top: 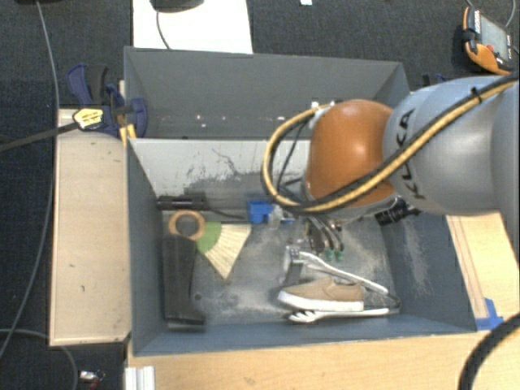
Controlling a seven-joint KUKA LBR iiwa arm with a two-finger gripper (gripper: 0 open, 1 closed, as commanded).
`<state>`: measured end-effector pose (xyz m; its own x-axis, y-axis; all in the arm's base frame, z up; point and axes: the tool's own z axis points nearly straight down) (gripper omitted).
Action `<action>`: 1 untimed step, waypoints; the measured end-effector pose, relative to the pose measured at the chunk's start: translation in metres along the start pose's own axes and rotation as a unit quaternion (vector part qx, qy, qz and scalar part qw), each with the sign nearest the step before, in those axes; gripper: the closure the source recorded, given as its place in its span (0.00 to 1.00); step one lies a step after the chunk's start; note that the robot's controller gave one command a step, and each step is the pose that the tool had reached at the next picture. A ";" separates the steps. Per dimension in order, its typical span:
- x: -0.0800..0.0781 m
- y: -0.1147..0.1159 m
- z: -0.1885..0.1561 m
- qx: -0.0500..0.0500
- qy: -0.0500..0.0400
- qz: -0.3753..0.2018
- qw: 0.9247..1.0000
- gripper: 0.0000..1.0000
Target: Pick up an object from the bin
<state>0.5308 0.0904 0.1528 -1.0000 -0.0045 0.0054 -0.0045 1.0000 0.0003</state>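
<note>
Grey metal bin (244,96) seen from above, the arm's tool (322,240) hanging low just above a small tan shoe with a white sole (325,295) near the front wall, beside what looks like silver tongs (341,273); whether the tool is apart or together cannot be told.

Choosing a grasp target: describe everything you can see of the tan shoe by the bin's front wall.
The small shoe has a tan, fabric-looking upper and a white sole. It lies lengthwise along the front wall, apparently on its side. A silvery metal utensil's arms lie behind and in front of it; the end effector hangs just behind it.
</note>
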 end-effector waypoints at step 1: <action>-0.002 0.000 -0.004 0.000 -0.004 0.002 1.000 0.00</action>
<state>0.5328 0.0899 0.1565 -1.0000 0.0005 -0.0021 0.0005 1.0000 0.0010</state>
